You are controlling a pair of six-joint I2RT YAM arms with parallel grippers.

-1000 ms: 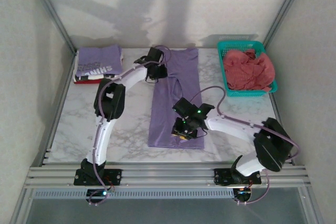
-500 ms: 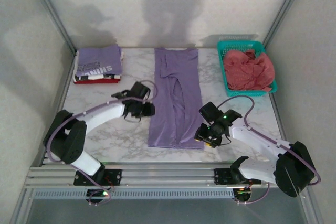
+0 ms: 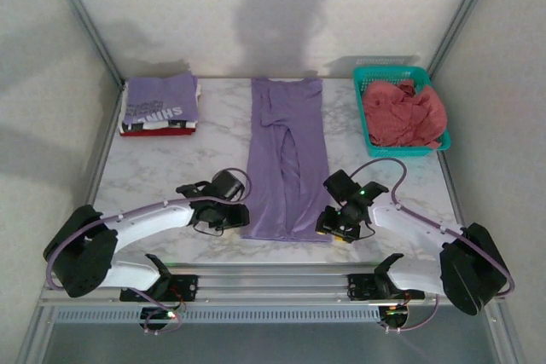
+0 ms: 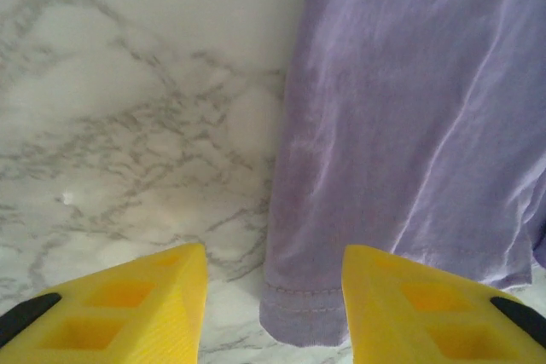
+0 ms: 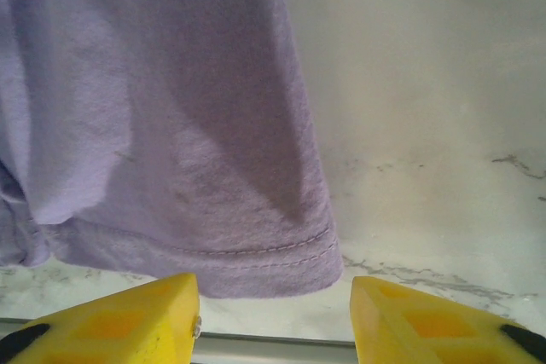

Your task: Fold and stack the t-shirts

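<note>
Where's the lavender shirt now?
Top view: the lavender t-shirt lies as a long strip mid-table, between the folded stack at left and the teal basket at right.

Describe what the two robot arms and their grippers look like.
The left arm and right arm have white curved links, bulky black joints and thin purple cables looping alongside. The left gripper and right gripper have wedge-shaped yellow fingers with black trim.

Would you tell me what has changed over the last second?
The left claw pulled back from the far end of the lavender t-shirt to its near left corner; the right claw slid off the cloth to the near right corner. Both stand open, holding nothing. The shirt, the folded stack and the basket stayed put.
</note>
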